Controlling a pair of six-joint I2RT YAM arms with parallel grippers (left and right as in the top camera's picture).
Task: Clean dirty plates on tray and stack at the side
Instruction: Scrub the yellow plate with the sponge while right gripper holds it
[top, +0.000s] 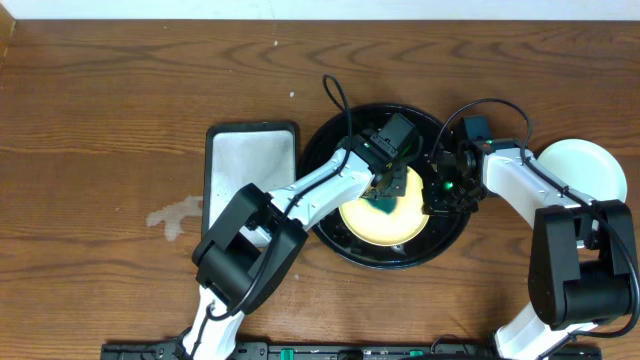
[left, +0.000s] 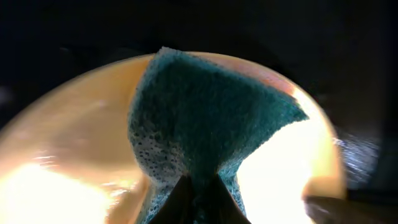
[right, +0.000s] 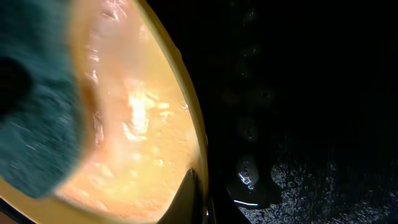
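Note:
A yellow plate (top: 385, 222) lies in the round black tray (top: 335, 245) at the table's middle. My left gripper (top: 386, 196) is shut on a teal sponge (left: 205, 134) and presses it onto the plate (left: 68, 162). My right gripper (top: 436, 196) is shut on the plate's right rim (right: 202, 140), one finger inside and one outside. The right wrist view shows the wet yellow plate (right: 137, 124), the sponge (right: 37, 118) at the left and the black tray (right: 298, 124). A pale mint-green plate (top: 585, 170) sits on the table at the right.
A rectangular black-rimmed white sponge tray (top: 250, 165) lies left of the round tray. A pale stain (top: 175, 215) marks the wood further left. A dark rail runs along the front edge (top: 300, 352).

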